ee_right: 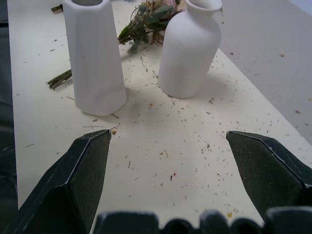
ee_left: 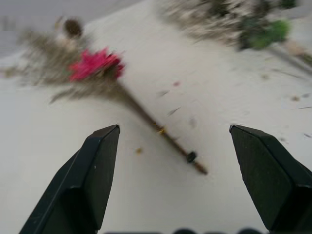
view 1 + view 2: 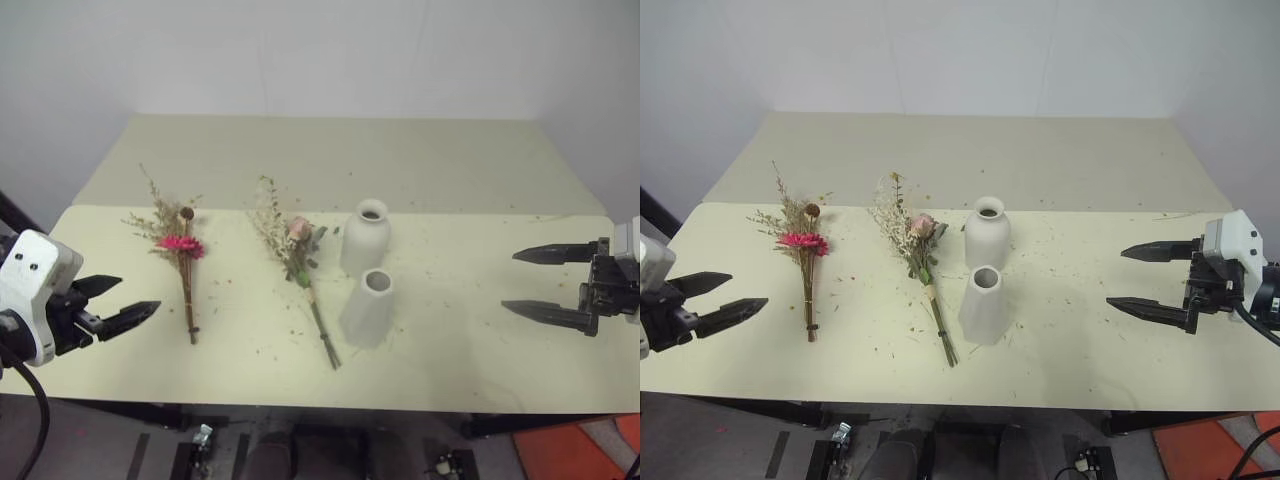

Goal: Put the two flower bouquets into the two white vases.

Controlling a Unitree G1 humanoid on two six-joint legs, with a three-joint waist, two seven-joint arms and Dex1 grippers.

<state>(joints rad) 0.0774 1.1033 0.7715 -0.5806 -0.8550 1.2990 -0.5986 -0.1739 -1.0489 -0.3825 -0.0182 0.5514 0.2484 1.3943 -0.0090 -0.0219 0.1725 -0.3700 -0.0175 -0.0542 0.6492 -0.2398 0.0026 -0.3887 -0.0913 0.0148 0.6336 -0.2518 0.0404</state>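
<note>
Cream table point(image 3: 480, 330), wrist-view scattered crumbs point(image 1: 165, 156)

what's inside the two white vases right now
Nothing sticks out of the bottle vase or the tapered vase; both mouths look dark. Their depths are hidden. Both bouquets lie on the table.

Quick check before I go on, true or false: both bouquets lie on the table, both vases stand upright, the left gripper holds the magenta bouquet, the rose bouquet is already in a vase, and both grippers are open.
1. Both bouquets lie flat on the table. True.
2. Both vases stand upright. True: bottle vase, tapered vase.
3. The left gripper holds the magenta bouquet. False: it is empty, apart from it.
4. The rose bouquet is in a vase. False: it lies beside them.
5. Both grippers are open. True, including the right gripper.
</note>
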